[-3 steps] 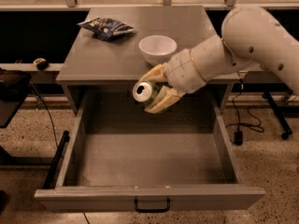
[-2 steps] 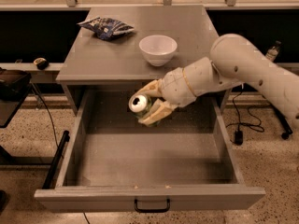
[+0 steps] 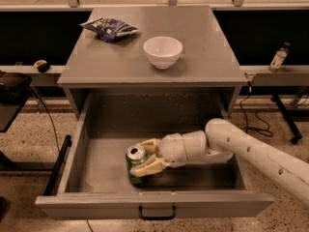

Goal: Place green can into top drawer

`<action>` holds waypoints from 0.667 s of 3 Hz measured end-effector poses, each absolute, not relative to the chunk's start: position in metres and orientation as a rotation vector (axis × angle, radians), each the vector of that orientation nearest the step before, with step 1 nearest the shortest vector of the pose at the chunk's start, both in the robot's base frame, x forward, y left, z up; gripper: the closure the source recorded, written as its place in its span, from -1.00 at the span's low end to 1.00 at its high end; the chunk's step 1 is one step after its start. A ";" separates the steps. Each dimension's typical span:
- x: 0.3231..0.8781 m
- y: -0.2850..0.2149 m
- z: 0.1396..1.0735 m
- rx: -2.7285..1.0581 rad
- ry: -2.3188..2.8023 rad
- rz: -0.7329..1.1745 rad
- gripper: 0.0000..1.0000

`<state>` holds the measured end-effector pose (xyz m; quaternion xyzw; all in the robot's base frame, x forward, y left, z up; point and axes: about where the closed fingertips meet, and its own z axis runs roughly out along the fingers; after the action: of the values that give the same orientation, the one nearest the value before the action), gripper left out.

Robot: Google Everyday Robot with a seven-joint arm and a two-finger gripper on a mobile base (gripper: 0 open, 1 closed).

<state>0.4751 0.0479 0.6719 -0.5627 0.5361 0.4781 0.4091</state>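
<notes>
We see green can (image 3: 134, 170) upright on top drawer (image 3: 203, 176) floor, near front, left of centre. Tool (image 3: 145, 156) low inside drawer, reaching in from right, clenched around can. White bowl (image 3: 163, 51) and blue snack bag (image 3: 110, 28) sit on tabletop (image 3: 203, 47) above.

The top drawer (image 3: 101, 161) looks like matt grey metal with a finely speckled floor. A small black handle (image 3: 157, 212) with a dull finish sits on its front panel. Inside the drawer, low near the front, the gripper (image 3: 143, 156) has smooth, cream, plastic-looking fingers (image 3: 150, 166) closed on the green can (image 3: 133, 172). The can's painted side is mottled and its metal end shines silver. The arm (image 3: 251, 151) is smooth, faintly glossy white plastic. On the matt grey cabinet top (image 3: 120, 64) are a glossy white bowl (image 3: 163, 52) and a crinkled, shiny blue snack bag (image 3: 110, 28).
</notes>
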 end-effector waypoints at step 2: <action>0.473 0.050 0.664 -1.405 1.353 1.233 0.18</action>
<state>0.4726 0.0505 0.6639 -0.5566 0.5360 0.4885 0.4052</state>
